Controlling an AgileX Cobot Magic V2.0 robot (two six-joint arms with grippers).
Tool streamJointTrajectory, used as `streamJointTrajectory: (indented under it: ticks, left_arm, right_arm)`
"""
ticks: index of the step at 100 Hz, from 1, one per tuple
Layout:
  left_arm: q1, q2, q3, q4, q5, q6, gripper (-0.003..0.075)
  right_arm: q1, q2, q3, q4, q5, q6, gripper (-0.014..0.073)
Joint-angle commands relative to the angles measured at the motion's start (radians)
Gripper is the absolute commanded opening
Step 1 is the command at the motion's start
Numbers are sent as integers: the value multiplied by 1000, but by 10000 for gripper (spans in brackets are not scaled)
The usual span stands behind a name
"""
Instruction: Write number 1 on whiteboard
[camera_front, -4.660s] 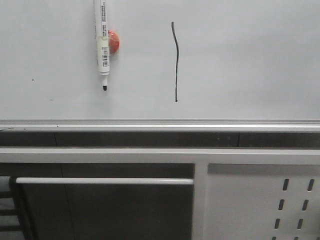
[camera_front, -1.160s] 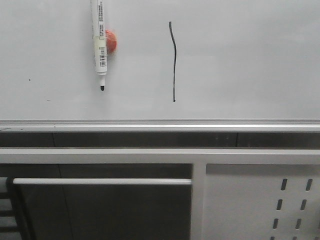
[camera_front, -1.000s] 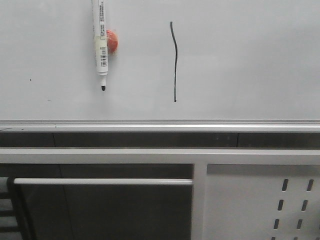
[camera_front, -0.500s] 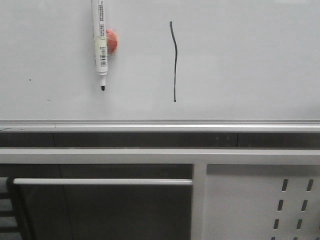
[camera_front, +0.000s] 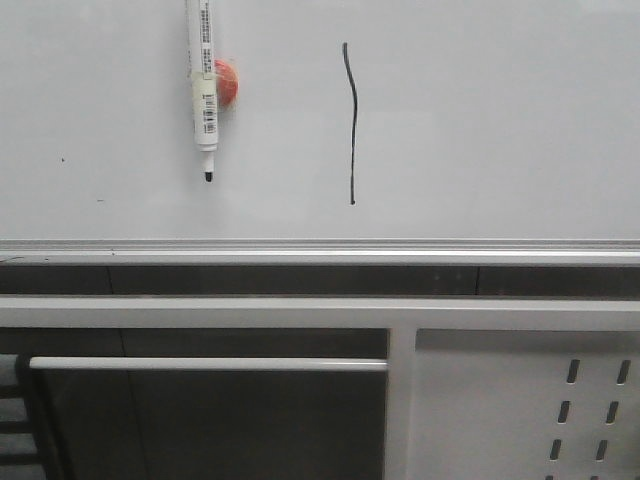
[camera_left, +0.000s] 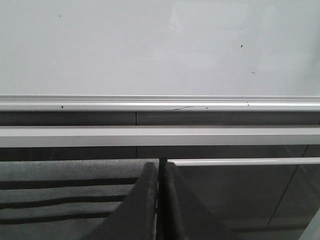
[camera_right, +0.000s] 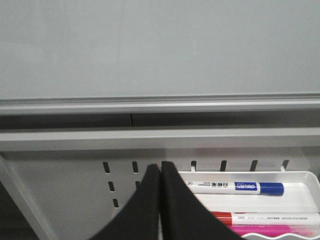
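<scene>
Left gripper (camera_left: 159, 200) comes first: in its wrist view the two dark fingers are pressed together with nothing between them, low in front of the silver rail. On the whiteboard (camera_front: 500, 120), going left to right in the front view, a marker pen (camera_front: 205, 90) hangs tip down against an orange-red magnet (camera_front: 228, 82). To its right, well apart, stands the number 1 (camera_front: 351, 122), a thin black, slightly wavy vertical stroke ending above the rail. The right gripper (camera_right: 160, 200) is likewise closed and empty, before a white perforated panel (camera_right: 65, 190) with a tray of markers (camera_right: 300, 180) beside it.

The pen looks light, stiff and smooth (likely a bit slippery), best taken around the middle of its barrel; the board is rigid and glossy, so the ink could smear if brushed.

Against the earlier frames almost nothing differs: pen and stroke sit in the same places, only a slight wobble of the view.
</scene>
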Motion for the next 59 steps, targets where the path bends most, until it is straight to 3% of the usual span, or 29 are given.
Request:
streamJointTrajectory:
  ticks: [1,59]
  left_arm:
    - [3,-26,22,-14,-57,0,-18]
    - [3,-26,22,-14,-57,0,-18]
  right_arm:
    - [-19,-27,30,-36,-25,-22,-71]
    - [-19,-27,30,-61,-27,-28,-71]
